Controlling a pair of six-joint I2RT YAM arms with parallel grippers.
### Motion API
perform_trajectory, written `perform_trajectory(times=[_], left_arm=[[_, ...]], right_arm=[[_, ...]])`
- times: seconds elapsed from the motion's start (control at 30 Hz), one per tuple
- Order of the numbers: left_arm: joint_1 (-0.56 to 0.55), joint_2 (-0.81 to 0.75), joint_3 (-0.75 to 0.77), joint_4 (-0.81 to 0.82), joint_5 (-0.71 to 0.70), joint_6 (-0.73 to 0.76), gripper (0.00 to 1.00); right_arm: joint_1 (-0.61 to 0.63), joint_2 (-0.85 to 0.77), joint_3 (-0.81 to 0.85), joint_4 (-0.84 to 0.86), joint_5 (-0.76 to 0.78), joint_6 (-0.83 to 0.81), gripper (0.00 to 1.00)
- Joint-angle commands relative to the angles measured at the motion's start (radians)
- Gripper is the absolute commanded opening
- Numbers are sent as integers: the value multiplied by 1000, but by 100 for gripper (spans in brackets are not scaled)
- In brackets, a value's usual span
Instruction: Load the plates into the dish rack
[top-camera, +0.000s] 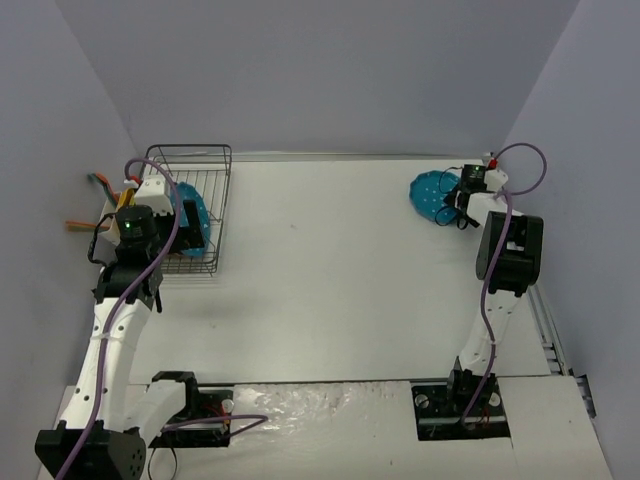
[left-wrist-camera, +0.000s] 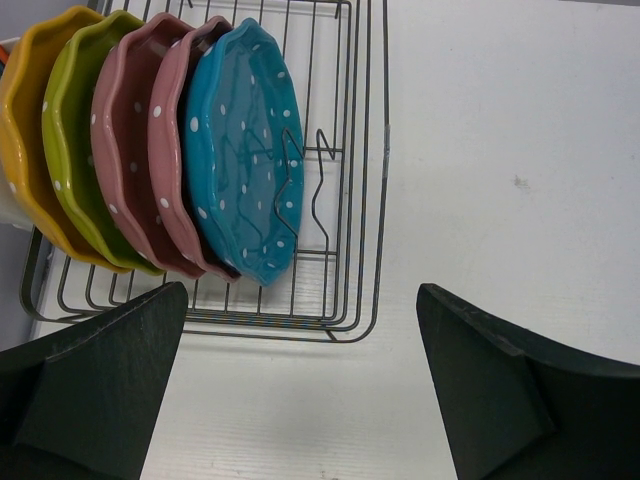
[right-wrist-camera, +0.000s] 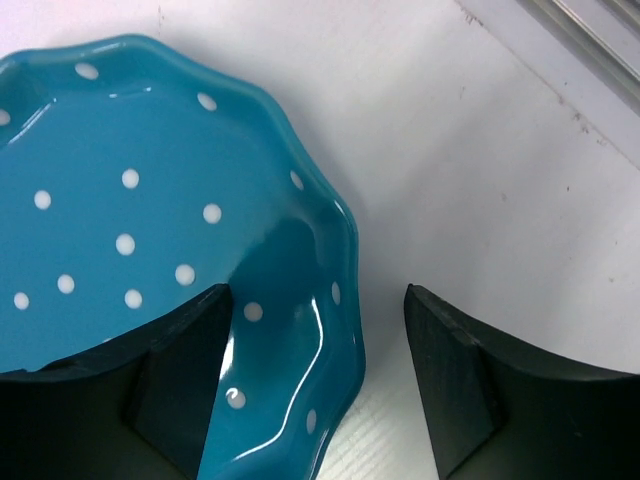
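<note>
Looking down from the top view, the left fingers (top-camera: 188, 215) are hovering over the dish rack (top-camera: 190, 152) at the counter's (top-camera: 320, 280) far left, while the right fingers (top-camera: 452, 205) are sitting at a teal plate (top-camera: 428, 192) lying flat at the far right.

Left wrist view: the left fingers (left-wrist-camera: 110, 380) are spreading wide and holding nothing. Five plates (left-wrist-camera: 130, 210) are standing on edge in the dish rack (left-wrist-camera: 372, 200) (orange (left-wrist-camera: 25, 150), yellow-green (left-wrist-camera: 70, 130), pink (left-wrist-camera: 118, 140), pink (left-wrist-camera: 168, 150), teal (left-wrist-camera: 240, 160)).

Right wrist view: the right fingers (right-wrist-camera: 180, 390) are standing apart, straddling the teal plate's (right-wrist-camera: 130, 200) rim. One is over the dish and the other over bare counter (right-wrist-camera: 480, 150), and they are not clamping it.
</note>
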Motion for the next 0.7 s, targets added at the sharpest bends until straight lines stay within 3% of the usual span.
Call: perform_trajectory(times=[0.0,0.17,0.27,0.37,0.67], left_arm=[[-5,2,28,59,15,-14,97],[-5,5,31,54,17,-9,97],[-5,8,32,50,30,-21,97],[-5,3,33,43,46,-48,97],[-83,29,54,34,222,-285,97]], right_arm=[[-14,33,38,20,-14,-12,60],[-15,54,25,21,-33,-28,44],[-16,54,20,22,-52,-47,26],[-17,36,-2,24,-81,-59,2],[62,-131,-168,53,-202,-107,0]])
